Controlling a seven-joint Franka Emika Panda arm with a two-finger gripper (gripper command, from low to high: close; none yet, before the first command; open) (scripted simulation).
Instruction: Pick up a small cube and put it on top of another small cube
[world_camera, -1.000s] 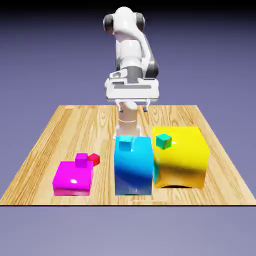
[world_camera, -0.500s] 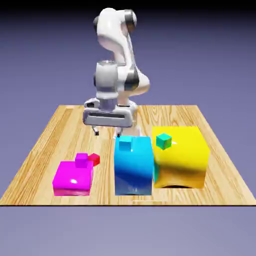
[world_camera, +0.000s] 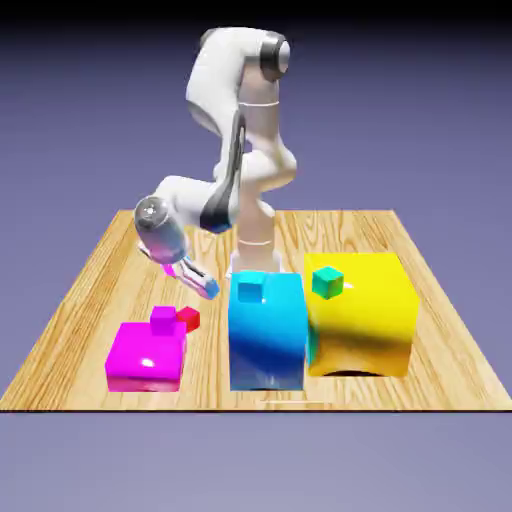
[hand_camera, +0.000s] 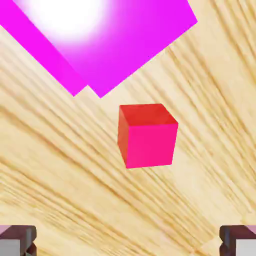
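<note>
Tabletop (world_camera: 120, 250), wood, before a blue-violet backdrop. Left part, toward the near edge: magenta block (world_camera: 145, 357) carrying a tiny magenta cube (world_camera: 163, 319); the small cube (world_camera: 188, 319), red, lay on the wood just beside them. My gripper (world_camera: 206, 289) hovered over it, tilted, fingers spread wide, holding nothing. Right: cyan block (world_camera: 267, 335), yellow block (world_camera: 362, 312). Risk: descending off-centre, a finger could nudge the small cube against the magenta block.

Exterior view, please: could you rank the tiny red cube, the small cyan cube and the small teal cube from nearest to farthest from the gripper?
1. Tiny glossy red cube, just below the gripper.
2. Small cyan cube, atop the big blue block, rightward.
3. Small teal cube, on the yellow block, farthest right.
</note>
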